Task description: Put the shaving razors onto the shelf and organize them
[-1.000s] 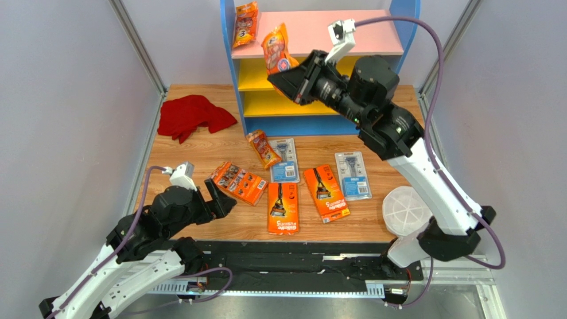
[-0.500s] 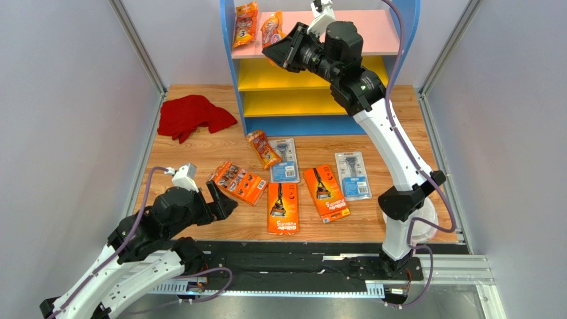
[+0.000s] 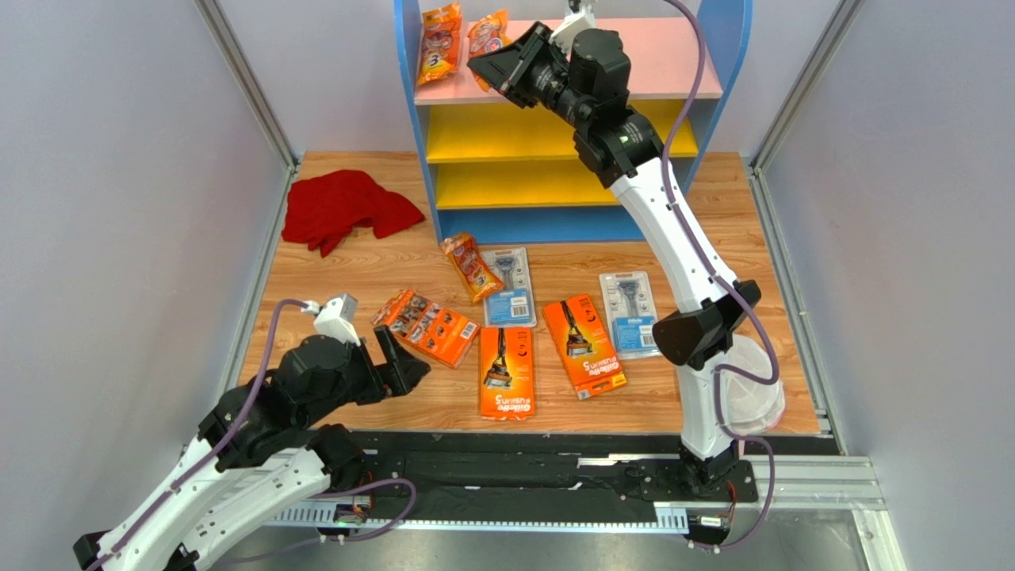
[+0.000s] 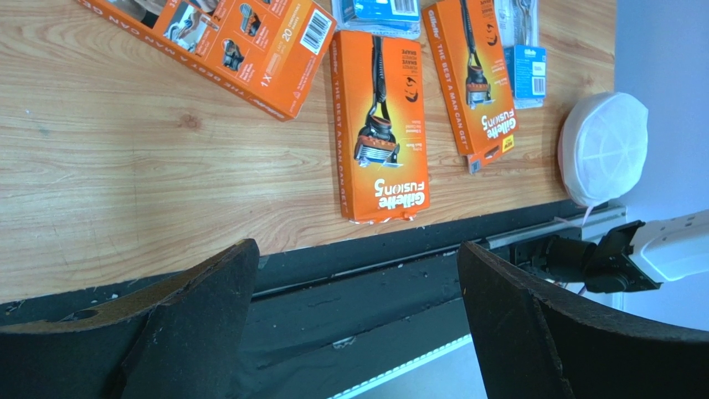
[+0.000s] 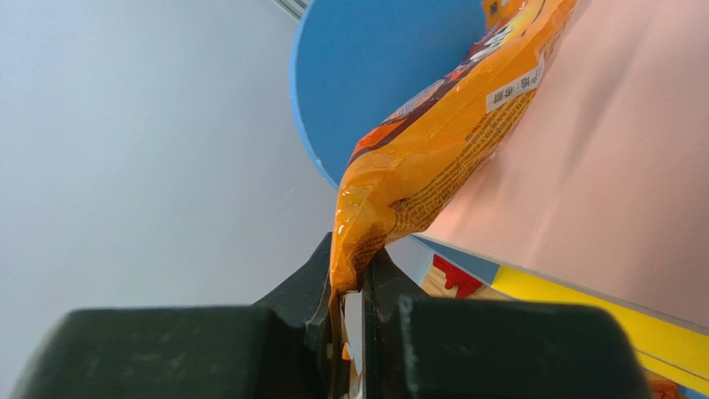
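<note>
At the blue-and-pink shelf (image 3: 679,66), my right gripper (image 3: 483,60) had lifted the narrow orange bag (image 3: 489,30) up — clamped tight. Release seemed next.

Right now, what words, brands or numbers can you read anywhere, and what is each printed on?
"Gillette FUSION5": middle orange card.
"THE BEST A MAN CAN GET": that card and the second orange card, which also reads "Gillette".
"1X", "20": orange box; the rest too small.
"3": orange bag on the pink top board.
The held bag in the right gripper: print too small to read.
</note>
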Available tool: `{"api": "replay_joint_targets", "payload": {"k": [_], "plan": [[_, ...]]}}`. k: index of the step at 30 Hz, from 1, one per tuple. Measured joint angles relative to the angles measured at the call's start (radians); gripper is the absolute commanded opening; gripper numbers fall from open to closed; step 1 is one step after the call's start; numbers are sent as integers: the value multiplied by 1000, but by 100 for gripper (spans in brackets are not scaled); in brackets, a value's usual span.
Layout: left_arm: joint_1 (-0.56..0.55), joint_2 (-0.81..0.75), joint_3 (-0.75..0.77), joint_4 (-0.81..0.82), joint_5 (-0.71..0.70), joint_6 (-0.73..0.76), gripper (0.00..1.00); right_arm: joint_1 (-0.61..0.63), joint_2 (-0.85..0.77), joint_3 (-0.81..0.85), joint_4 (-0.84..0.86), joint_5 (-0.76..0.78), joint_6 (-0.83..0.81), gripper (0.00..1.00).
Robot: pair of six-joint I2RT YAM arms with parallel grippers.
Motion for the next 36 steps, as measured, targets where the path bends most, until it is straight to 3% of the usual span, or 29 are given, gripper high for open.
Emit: {"api": "replay_joint_targets", "payload": {"k": [6,13,19,36], "plan": [[0,-7,-7,34,11,0,97,-5,55,0,20,13,56,15],[0,3,-8,58,41,1,97,-10,76,0,22,45,101,44],[0,8,-8,60,58,10,97,-13,77,0,20,52,121,61],[0,11,-8,60,84,23,96,-14,68,-50,-9,-46,145,64]]}}
